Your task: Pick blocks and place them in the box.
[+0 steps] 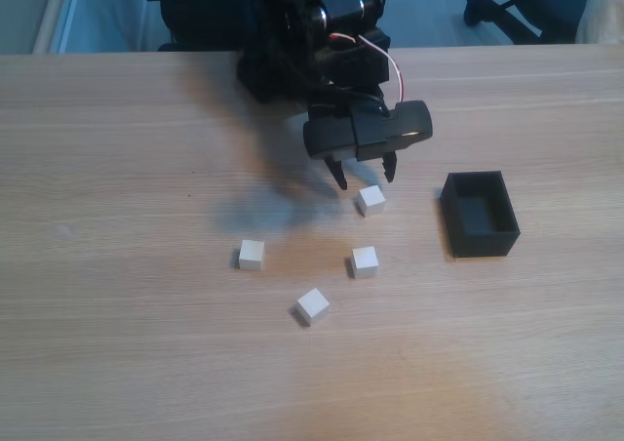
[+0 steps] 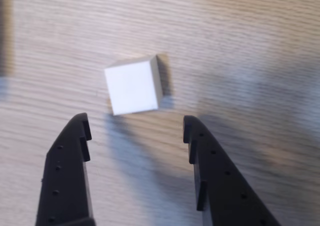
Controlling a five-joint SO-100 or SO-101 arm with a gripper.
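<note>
The hand (image 1: 366,177) hangs above the wooden desk (image 1: 117,265), its two black fingers (image 2: 70,156) half open and grasping nothing — in the wrist view a white cube (image 2: 132,84) lies on the wood just beyond the fingertips. In the fixed view three more white cubes (image 1: 252,255) (image 1: 365,260) (image 1: 313,305) sit scattered nearer the camera. The black box (image 1: 480,215) stands open-topped to the right, apart from all the cubes.

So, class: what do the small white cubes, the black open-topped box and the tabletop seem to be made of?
Small white cubes: probably matte plastic or foam, with crisp edges and no grain. Black open-topped box: thin matte walls, likely plastic. Tabletop: pale wood or wood-look laminate, with streaky grain.
</note>
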